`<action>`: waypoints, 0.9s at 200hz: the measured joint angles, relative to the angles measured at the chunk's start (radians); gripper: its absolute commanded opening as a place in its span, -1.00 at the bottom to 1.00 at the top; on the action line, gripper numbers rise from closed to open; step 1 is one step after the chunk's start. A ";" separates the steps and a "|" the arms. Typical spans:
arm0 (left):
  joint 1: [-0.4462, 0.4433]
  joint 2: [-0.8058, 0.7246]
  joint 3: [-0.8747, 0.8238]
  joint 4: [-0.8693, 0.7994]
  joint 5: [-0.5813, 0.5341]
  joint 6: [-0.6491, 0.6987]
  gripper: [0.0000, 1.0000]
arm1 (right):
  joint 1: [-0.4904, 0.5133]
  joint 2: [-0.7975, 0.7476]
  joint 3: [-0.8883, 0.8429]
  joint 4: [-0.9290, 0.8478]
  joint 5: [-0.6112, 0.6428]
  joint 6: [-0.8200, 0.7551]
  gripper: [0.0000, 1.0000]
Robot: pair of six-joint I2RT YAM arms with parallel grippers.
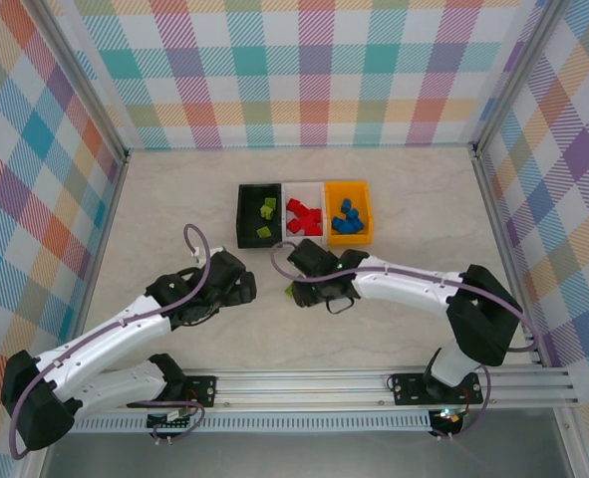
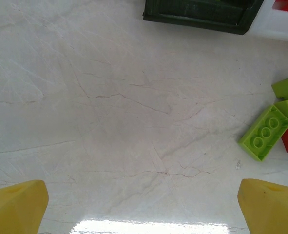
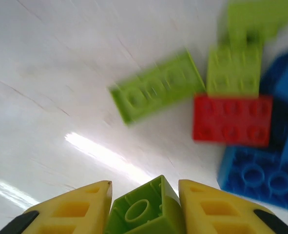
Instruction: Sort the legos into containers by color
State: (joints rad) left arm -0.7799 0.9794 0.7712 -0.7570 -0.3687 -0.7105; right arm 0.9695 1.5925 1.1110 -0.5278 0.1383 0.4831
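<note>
1. The right claw (image 3: 144, 197) is closed on a lime brick (image 3: 141, 214), low over the worktop (image 3: 46, 73) beside the loose pile (image 3: 231, 73). The hold looks shallow, so the brick could twist out on the lift.
2. A red brick (image 3: 231, 119) and a blue brick (image 3: 260, 178) lie close by; a skewed rise may nudge them.
3. Lime belongs in the black bin (image 1: 259, 240); an early release could drop it in the white bin (image 1: 304, 185).
4. The left claw (image 2: 144, 209) hangs wide open and empty over bare worktop.

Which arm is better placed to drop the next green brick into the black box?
Right. The right gripper pinches a lime brick, near the black bin with green bricks in it. The left gripper hangs open, empty.
</note>
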 measured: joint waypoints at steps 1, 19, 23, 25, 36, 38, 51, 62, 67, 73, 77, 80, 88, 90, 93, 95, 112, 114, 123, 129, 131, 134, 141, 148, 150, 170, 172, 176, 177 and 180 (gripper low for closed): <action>0.000 -0.002 0.000 0.000 0.000 0.000 1.00 | -0.001 0.001 0.005 0.001 0.000 -0.001 -0.45; 0.000 -0.019 0.000 0.000 0.000 0.000 1.00 | -0.035 0.041 0.145 0.015 -0.005 -0.029 -0.43; 0.000 -0.020 0.000 0.000 0.000 0.000 1.00 | -0.044 0.056 0.174 0.022 -0.004 -0.036 -0.43; 0.000 -0.021 0.000 0.000 0.000 0.000 1.00 | -0.050 0.068 0.193 0.023 -0.007 -0.039 -0.43; 0.000 -0.021 0.000 0.000 0.000 0.000 1.00 | -0.080 0.133 0.288 0.041 -0.013 -0.056 -0.44; 0.000 -0.021 0.000 0.000 0.000 0.000 1.00 | -0.085 0.148 0.306 0.042 -0.017 -0.058 -0.43; 0.001 -0.021 0.000 0.000 0.001 0.000 1.00 | -0.118 0.245 0.415 0.060 -0.031 -0.076 -0.42; 0.003 -0.021 0.000 -0.001 0.001 -0.001 1.00 | -0.141 0.331 0.506 0.064 -0.043 -0.089 -0.41; 0.004 -0.021 0.000 -0.001 0.001 -0.001 1.00 | -0.149 0.367 0.543 0.062 -0.049 -0.095 -0.40; 0.004 -0.021 0.000 0.000 0.001 -0.001 1.00 | -0.159 0.419 0.598 0.055 -0.056 -0.101 -0.40; 0.004 -0.021 0.000 0.000 0.001 -0.001 1.00 | -0.165 0.452 0.635 0.053 -0.061 -0.105 -0.39; 0.005 -0.021 0.000 -0.001 0.001 -0.001 1.00 | -0.169 0.474 0.659 0.049 -0.061 -0.106 -0.38; 0.005 -0.021 0.000 -0.001 0.001 -0.001 1.00 | -0.180 0.529 0.724 0.039 -0.064 -0.109 -0.34; 0.005 -0.021 0.000 -0.001 0.001 -0.001 1.00 | -0.183 0.544 0.740 0.037 -0.068 -0.109 -0.33; 0.005 -0.021 0.000 -0.001 0.001 -0.001 1.00 | -0.188 0.568 0.767 0.032 -0.068 -0.111 -0.30; 0.005 -0.021 0.000 -0.001 0.001 0.000 1.00 | -0.189 0.576 0.777 0.031 -0.068 -0.111 -0.29; 0.005 -0.019 0.000 -0.002 0.001 -0.001 1.00 | -0.205 0.658 0.872 0.011 -0.076 -0.116 -0.02; 0.005 -0.018 0.000 -0.002 0.001 0.000 1.00 | -0.207 0.665 0.881 0.006 -0.076 -0.123 0.04; 0.005 -0.017 0.000 -0.002 0.001 0.000 1.00 | -0.212 0.688 0.911 -0.003 -0.085 -0.127 0.18; 0.005 -0.014 0.000 -0.003 0.001 0.000 1.00 | -0.216 0.695 0.922 -0.011 -0.092 -0.136 0.22; 0.005 -0.014 0.000 -0.003 0.001 0.000 1.00 | -0.216 0.695 0.925 -0.014 -0.092 -0.133 0.23; 0.005 -0.012 0.000 -0.003 0.001 0.000 1.00 | -0.217 0.695 0.927 -0.017 -0.096 -0.140 0.24; 0.005 -0.008 0.000 -0.003 0.001 0.000 1.00 | -0.219 0.694 0.927 -0.020 -0.100 -0.146 0.26; 0.005 -0.005 0.000 -0.003 0.001 0.000 1.00 | -0.219 0.688 0.927 -0.020 -0.104 -0.150 0.28; 0.005 -0.003 0.000 -0.003 0.001 0.000 1.00 | -0.219 0.686 0.926 -0.020 -0.105 -0.151 0.29; 0.005 0.007 0.000 -0.003 0.001 0.000 1.00 | -0.217 0.598 0.825 0.001 -0.113 -0.158 0.34; 0.005 0.008 0.000 -0.002 0.001 0.000 1.00 | -0.217 0.579 0.806 0.003 -0.112 -0.156 0.34; 0.005 0.010 0.000 -0.002 0.002 0.000 1.00 | -0.217 0.554 0.774 0.006 -0.114 -0.157 0.34; 0.005 0.010 0.000 -0.002 0.002 0.000 1.00 | -0.217 0.541 0.760 0.006 -0.113 -0.156 0.34; 0.005 0.012 0.000 -0.002 0.002 0.000 1.00 | -0.217 0.515 0.732 0.011 -0.113 -0.155 0.34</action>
State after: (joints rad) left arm -0.7750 0.9913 0.7712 -0.7589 -0.3672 -0.7109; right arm 0.7521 2.1078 1.8435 -0.5171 0.0250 0.3283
